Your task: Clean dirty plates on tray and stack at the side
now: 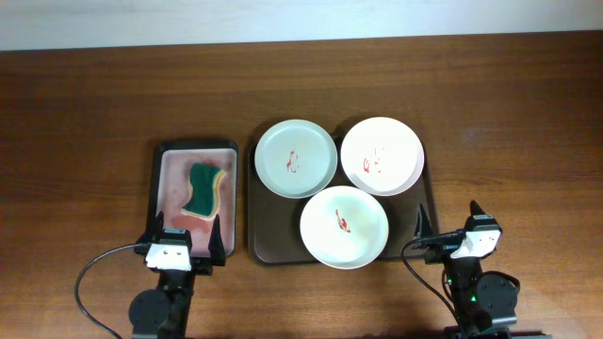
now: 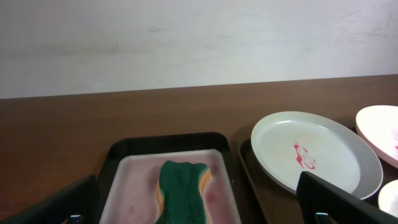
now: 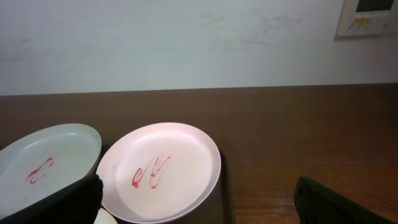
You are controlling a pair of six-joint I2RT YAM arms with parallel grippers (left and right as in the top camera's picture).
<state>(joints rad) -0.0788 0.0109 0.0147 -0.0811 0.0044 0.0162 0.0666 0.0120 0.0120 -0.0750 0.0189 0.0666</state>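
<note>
Three dirty plates lie on the dark brown tray (image 1: 268, 235): a pale green plate (image 1: 296, 158) at the back left, a pale pink plate (image 1: 382, 155) at the back right and a whitish plate (image 1: 344, 227) at the front. Each has red smears at its centre. The green plate (image 2: 317, 152) shows in the left wrist view, and the pink plate (image 3: 158, 171) in the right wrist view. My left gripper (image 1: 185, 237) is open and empty over the front of the small black tray. My right gripper (image 1: 450, 224) is open and empty at the brown tray's right front edge.
A small black tray (image 1: 162, 179) with a pinkish inside sits left of the brown tray and holds a green and yellow sponge (image 1: 204, 190), also in the left wrist view (image 2: 183, 190). Bare wooden table (image 1: 85, 122) surrounds both trays. A wall runs behind.
</note>
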